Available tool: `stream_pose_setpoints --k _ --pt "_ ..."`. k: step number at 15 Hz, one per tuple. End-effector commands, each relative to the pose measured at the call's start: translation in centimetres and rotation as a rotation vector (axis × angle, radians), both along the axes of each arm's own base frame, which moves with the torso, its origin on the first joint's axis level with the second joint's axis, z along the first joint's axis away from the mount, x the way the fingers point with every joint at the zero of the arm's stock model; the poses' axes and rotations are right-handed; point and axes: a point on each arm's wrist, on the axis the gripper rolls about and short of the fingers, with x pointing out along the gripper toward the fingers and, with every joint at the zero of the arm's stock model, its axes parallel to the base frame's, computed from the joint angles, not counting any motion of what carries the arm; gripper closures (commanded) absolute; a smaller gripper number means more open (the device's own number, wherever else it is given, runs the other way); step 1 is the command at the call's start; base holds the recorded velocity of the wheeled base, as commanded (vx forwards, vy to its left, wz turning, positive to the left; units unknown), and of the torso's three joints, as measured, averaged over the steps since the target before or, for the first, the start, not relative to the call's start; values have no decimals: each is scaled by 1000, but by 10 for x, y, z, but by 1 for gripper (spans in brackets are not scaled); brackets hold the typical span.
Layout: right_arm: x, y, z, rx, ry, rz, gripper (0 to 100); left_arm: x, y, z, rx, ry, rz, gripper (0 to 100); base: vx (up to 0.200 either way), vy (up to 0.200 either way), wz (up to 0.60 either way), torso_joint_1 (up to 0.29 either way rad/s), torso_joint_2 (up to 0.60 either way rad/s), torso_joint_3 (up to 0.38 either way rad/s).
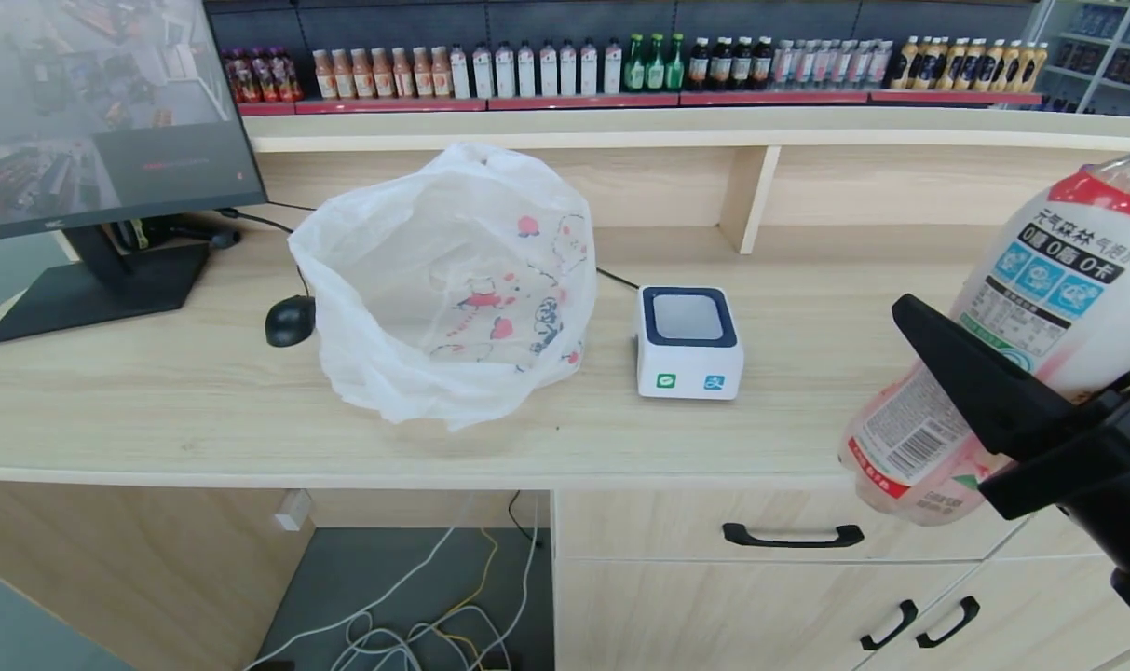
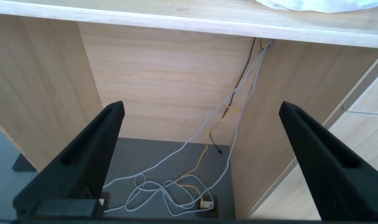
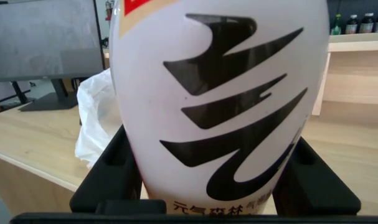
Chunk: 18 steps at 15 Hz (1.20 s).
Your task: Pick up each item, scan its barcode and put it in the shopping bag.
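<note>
My right claw (image 1: 1040, 391) is clamped around the bottle (image 1: 1040, 270), held aloft. I judge the pick done, with scanning and bagging left. The scanner (image 1: 688, 340) sits well to this claw's left and the shopping bag (image 1: 453, 280) beyond it. My left claw (image 2: 201, 155) hangs wide open, empty.

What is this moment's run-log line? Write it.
right gripper: shut on pink-white plastic bottle | left gripper: open, facing gap under light wooden counter | white box scanner, white plastic shopping bag: on counter
</note>
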Motion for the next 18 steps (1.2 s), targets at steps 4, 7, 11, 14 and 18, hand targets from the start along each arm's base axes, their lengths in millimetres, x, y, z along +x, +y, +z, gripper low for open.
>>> stream_pose_setpoints --k 4,7,11,14,18 --pt "-8 -2 -5 -7 7 23 100 0 0 0 4 -1 1 0 0 0 0 0 0 0" --pt "-7 -6 -2 -3 0 0 100 0 0 0 4 -1 1 0 0 0 0 0 0 0" --pt "-7 -5 -10 -30 21 1 100 0 0 0 4 -1 1 0 0 0 0 0 0 0" --pt "8 3 -10 -95 11 -47 100 0 0 0 4 -1 1 0 0 0 0 0 0 0" --pt "42 14 -8 -208 -72 -31 100 0 0 0 4 -1 1 0 0 0 0 0 0 0"
